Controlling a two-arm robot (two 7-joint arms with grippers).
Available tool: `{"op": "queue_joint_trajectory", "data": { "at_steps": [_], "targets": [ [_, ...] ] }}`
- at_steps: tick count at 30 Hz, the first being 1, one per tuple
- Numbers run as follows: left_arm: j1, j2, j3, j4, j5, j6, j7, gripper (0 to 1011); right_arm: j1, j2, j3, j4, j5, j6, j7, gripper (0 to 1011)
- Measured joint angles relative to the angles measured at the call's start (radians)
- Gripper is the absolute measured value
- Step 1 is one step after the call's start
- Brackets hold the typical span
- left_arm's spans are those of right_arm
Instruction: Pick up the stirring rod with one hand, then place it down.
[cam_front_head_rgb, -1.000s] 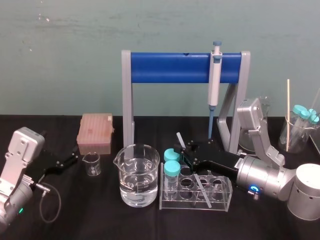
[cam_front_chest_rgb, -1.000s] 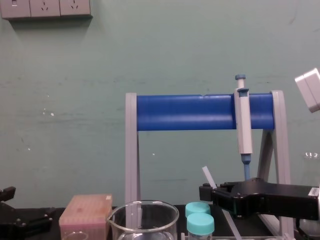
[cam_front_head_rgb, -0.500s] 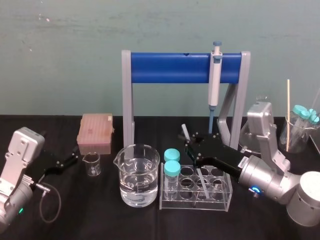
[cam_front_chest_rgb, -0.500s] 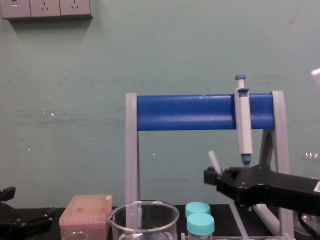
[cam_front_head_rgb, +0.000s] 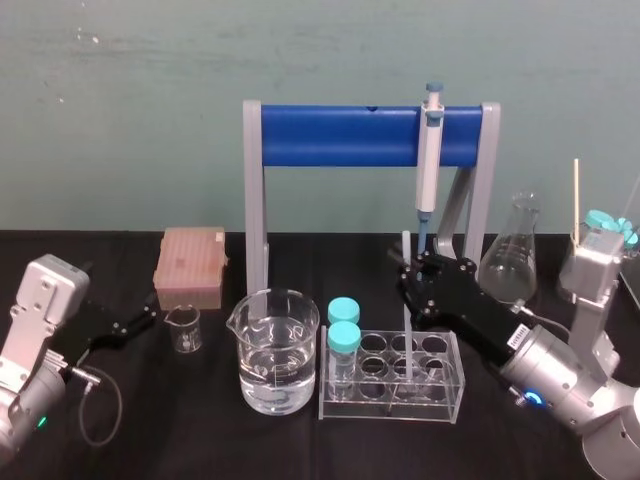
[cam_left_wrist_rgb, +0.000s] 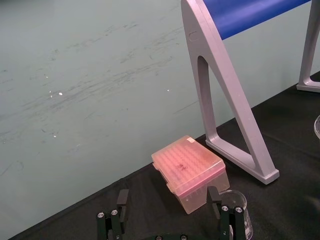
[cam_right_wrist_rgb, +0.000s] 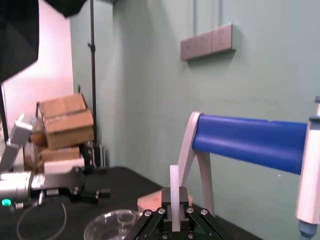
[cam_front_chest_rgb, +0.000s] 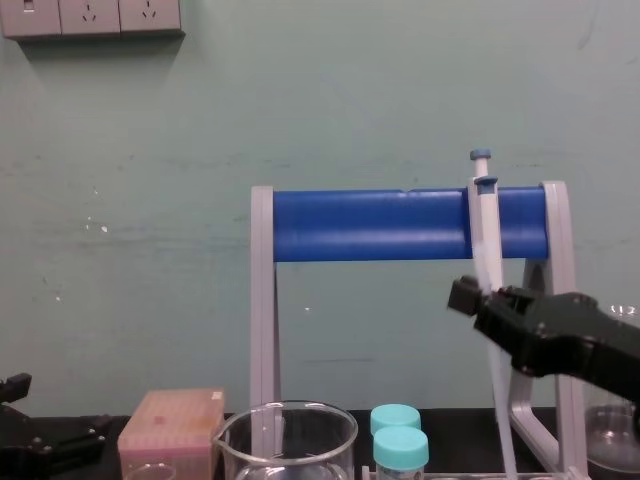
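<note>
R gripper is centre-right in head view, fingers clamped on the stirring rod near its top. Rod stands approx. upright, tip poking above the fingers, lower end down at the tube rack; can't tell if it touches. Vs 1 s ago: rod was slanted w/ gripper lower & further left, now it's raised & swung vertical. L gripper is parked lower left, fingers apart.
</note>
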Motion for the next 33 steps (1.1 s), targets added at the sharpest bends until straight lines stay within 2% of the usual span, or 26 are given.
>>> {"op": "queue_joint_trajectory", "data": {
  "at_steps": [7, 13, 19, 33],
  "targets": [
    [0.0, 0.0, 0.0, 0.0, 0.0, 0.0, 0.0, 1000, -0.02, -0.011, 0.044, -0.037, 0.019, -0.04, 0.005, 77],
    [0.0, 0.0, 0.0, 0.0, 0.0, 0.0, 0.0, 1000, -0.008, -0.012, 0.089, -0.088, 0.034, -0.069, 0.006, 77],
    [0.0, 0.0, 0.0, 0.0, 0.0, 0.0, 0.0, 1000, -0.002, -0.004, 0.131, -0.142, 0.047, -0.076, 0.002, 77],
    [0.0, 0.0, 0.0, 0.0, 0.0, 0.0, 0.0, 1000, -0.017, 0.013, 0.155, -0.174, 0.028, -0.064, -0.013, 77]
  ]
}}
